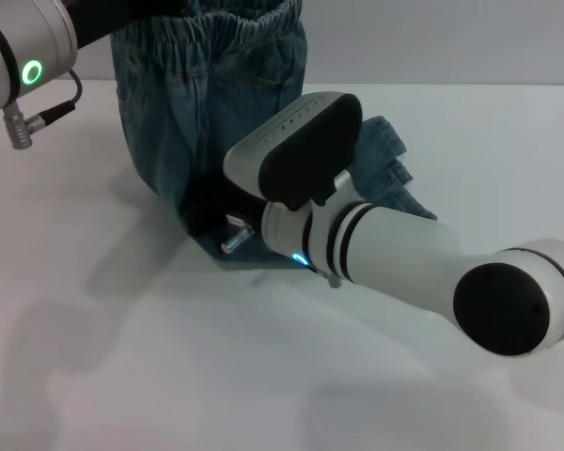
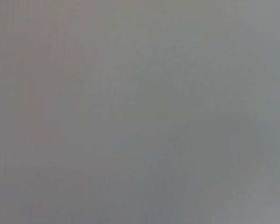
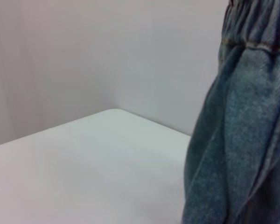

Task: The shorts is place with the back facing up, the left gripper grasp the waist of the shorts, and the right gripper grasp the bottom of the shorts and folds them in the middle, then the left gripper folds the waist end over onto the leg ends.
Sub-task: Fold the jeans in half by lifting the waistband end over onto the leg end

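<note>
The shorts (image 1: 183, 132) hang upright, waist (image 1: 221, 38) lifted near the left end effector. The right end effector (image 1: 227, 235) sits at their lower part, above the table (image 1: 169, 357). Both end effectors are closed.

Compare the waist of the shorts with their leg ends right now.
The waist is lifted high under the left arm, at the top of the head view; the leg ends stay low on the table beside the right arm. The waist is gathered and ruffled; the leg ends lie crumpled, partly hidden behind the right arm. Both are faded blue denim of the same shorts.
</note>
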### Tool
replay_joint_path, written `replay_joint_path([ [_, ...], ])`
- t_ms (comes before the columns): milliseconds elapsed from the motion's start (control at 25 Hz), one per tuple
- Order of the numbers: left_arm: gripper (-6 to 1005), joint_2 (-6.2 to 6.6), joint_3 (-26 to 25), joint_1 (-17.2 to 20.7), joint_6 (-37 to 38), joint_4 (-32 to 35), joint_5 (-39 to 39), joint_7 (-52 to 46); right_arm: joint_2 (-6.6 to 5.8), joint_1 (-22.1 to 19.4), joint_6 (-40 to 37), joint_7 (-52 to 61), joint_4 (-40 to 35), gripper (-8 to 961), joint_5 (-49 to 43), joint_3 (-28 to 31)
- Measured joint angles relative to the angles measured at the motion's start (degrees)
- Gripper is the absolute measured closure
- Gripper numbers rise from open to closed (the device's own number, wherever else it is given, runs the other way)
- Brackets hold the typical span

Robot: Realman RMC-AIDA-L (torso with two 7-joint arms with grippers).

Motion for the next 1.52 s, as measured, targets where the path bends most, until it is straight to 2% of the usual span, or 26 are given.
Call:
replay_joint_path([
  [160, 929, 0.02, 0.0, 0.0, 0.0, 0.4, 0.0, 0.1, -0.39, -2.2, -0.6, -0.2, 0.1, 954, -0.2, 2.1],
  [200, 929, 0.01, 0.1, 0.0, 0.0, 0.5, 0.0, 0.1, -0.76, -4.7, -0.6, -0.7, -0.5, 954, -1.2, 4.5],
  [240, 929, 0.01, 0.1, 0.0, 0.0, 0.6, 0.0, 0.2, -0.76, -4.7, -0.6, -0.7, -0.5, 954, -1.2, 4.5],
  [320, 930, 0.00, 0.1, 0.0, 0.0, 0.7, 0.0, 0.3, -0.99, -8.3, -0.4, -1.2, -1.3, 954, -4.1, 8.0],
  [360, 931, -0.08, 0.3, 0.0, 0.1, 0.7, 0.0, 0.6, -0.96, -11.8, -0.2, -1.4, -1.7, 954, -7.7, 12.5],
  [400, 932, -0.08, 0.3, 0.0, 0.1, 0.7, 0.0, 0.6, -0.96, -11.8, -0.2, -1.4, -1.7, 954, -7.7, 12.5],
  [520, 933, -0.10, 0.9, -0.1, 0.7, 1.0, 0.0, 0.7, -0.86, -15.4, -0.3, -1.4, -1.7, 954, -10.8, 17.8],
  [600, 933, -0.11, 1.3, -0.3, 1.4, 1.7, 0.0, 0.7, -1.05, -16.9, -0.7, -1.4, -0.9, 954, -12.3, 21.6],
  [640, 932, -0.11, 1.3, -0.3, 1.4, 1.7, 0.0, 0.7, -1.05, -16.9, -0.7, -1.4, -0.9, 954, -12.3, 21.6],
  [960, 931, -0.15, 5.5, -0.6, 7.3, 5.4, -1.4, 0.7, -1.30, -18.8, -1.2, -1.4, 3.8, 954, -17.2, 32.3],
  [1160, 931, -0.21, 10.4, -2.2, 14.0, 11.1, -2.3, 0.4, -1.28, -21.9, -0.9, -1.5, 1.9, 954, -20.2, 36.3],
  [1240, 930, -0.21, 10.4, -2.2, 14.0, 11.1, -2.3, 0.4, -1.28, -22.9, -0.4, -1.5, 0.8, 954, -20.3, 36.3],
  [1280, 930, -0.25, 14.3, -5.4, 20.7, 17.7, -3.7, 0.2, -1.28, -23.0, -0.1, -1.5, 0.5, 954, -20.6, 36.3],
  [1360, 930, -0.25, 17.1, -7.9, 25.7, 22.6, -5.1, 0.2, -1.29, -23.2, 0.9, -1.5, 0.0, 954, -21.2, 36.4],
  [1400, 930, -0.25, 17.1, -7.9, 25.7, 22.6, -5.1, 0.2, -1.30, -23.1, 1.4, -1.5, -0.1, 954, -21.4, 36.4],
  [1440, 930, -0.26, 20.0, -10.4, 30.8, 27.3, -6.4, 0.2, -1.32, -23.1, 1.9, -1.5, -0.1, 954, -21.5, 36.4],
  [1520, 930, -0.30, 21.1, -11.4, 32.7, 29.0, -6.9, 0.2, -1.37, -22.8, 3.1, -1.5, -0.2, 954, -21.5, 36.4],
])
